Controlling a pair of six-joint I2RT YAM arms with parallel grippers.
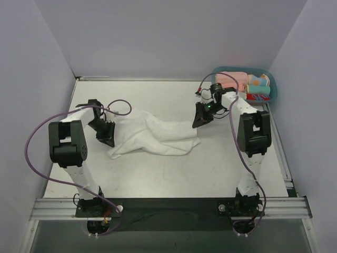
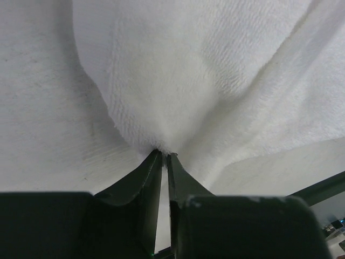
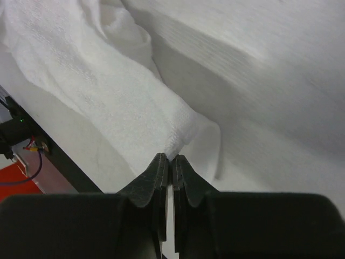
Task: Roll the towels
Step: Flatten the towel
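I'm seeing nothing readable from where I'm standing: no lettering, label, brand, number or sign is showing on the towel (image 1: 152, 134) or on anything around it.

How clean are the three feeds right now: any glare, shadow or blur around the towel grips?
Top external: even light, sharp, no glare, though the white towel nearly washes into the table. Left wrist: weave crisp at the left gripper, shadowed folds either side, its dark body blurred. Right wrist: weave sharp by the right gripper, upper right soft.
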